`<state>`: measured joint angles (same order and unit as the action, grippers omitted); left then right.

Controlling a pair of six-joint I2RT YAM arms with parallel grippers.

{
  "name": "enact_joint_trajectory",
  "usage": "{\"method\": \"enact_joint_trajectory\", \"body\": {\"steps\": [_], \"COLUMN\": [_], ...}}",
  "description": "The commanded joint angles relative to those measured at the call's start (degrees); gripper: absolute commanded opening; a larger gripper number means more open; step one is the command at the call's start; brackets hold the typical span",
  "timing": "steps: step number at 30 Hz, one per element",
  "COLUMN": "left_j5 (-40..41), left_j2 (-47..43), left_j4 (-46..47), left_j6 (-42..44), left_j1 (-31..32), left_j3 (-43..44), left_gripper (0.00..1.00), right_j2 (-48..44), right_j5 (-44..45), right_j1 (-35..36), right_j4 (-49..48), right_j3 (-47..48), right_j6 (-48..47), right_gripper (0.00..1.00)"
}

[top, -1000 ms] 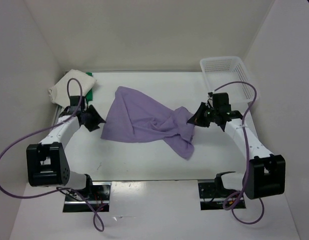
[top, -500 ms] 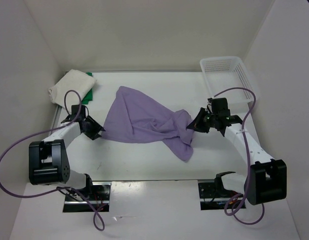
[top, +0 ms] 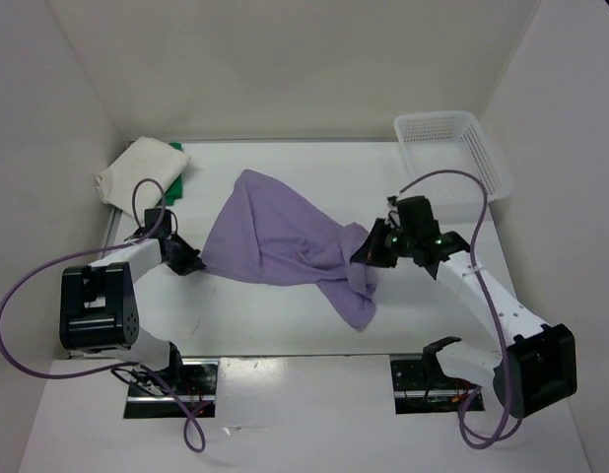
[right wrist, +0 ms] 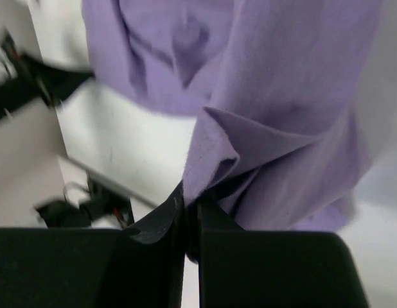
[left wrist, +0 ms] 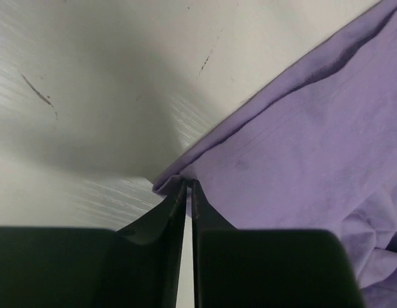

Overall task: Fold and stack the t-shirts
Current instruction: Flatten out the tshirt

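**Both grippers pinch the lavender t-shirt at mid-bench**

The crumpled, soft-cloth lavender t-shirt (top: pixel 275 232) lies across the middle of the white bench (top: pixel 285 320), stretched between the two arms. Its left part is fairly flat. Its right part is bunched into folds, and a loose tail trails toward the near edge.

The left gripper (left wrist: pixel 189 184) sits low at the shirt's left corner. Its black fingers are pressed almost together, with only a thin slit between them, and the folded hem of the cloth is caught at their tips. The bare bench surface beside that corner shows a few dark scuffs.

The right gripper (right wrist: pixel 191 200) is at the shirt's right side. Its fingers are pressed together on a gathered fold, and the cloth spills from the tips in thick pleats.

At the far left corner a folded cream cloth t-shirt (top: pixel 137 168) rests on top of a bright green t-shirt (top: pixel 176 185), of which only the edges show. Both are well apart from the lavender one.

A white plastic mesh basket (top: pixel 438 120) stands at the far right corner, beyond the right arm.
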<state>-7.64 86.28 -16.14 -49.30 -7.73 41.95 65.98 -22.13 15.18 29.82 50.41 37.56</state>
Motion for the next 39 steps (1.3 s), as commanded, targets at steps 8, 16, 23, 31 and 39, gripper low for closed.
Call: {"method": "enact_joint_trajectory", "body": {"steps": [8, 16, 23, 31, 39], "left_j5": [1.6, 3.2, 3.9, 2.1, 1.4], "left_j2": [1.5, 0.4, -2.0, -5.6, -3.5], "left_j4": [1.9, -0.3, -0.3, -1.4, -1.4], "left_j6": [1.4, 4.0, 5.8, 7.0, 7.6], "left_j1": [-0.3, -0.8, -0.8, -0.8, -0.8], "left_j3": [6.5, 8.7, 6.2, 3.4, 2.3], "left_gripper": [0.00, 0.00, 0.00, 0.43, 0.49], "right_j2": [9.6, -0.8, 4.1, 0.2, -7.1], "right_j5": [-1.9, 0.2, 5.2, 1.2, 1.0], "right_j1": [21.5, 5.6, 1.3, 1.9, 7.7], "right_j4": [8.0, 6.8, 2.0, 7.7, 13.1], "right_j3": [-4.8, -0.1, -2.4, -3.0, -8.5], "right_j6": [-0.9, -0.4, 0.8, 1.2, 7.1], "right_gripper": [0.41, 0.71, 0.72, 0.31, 0.12]}}
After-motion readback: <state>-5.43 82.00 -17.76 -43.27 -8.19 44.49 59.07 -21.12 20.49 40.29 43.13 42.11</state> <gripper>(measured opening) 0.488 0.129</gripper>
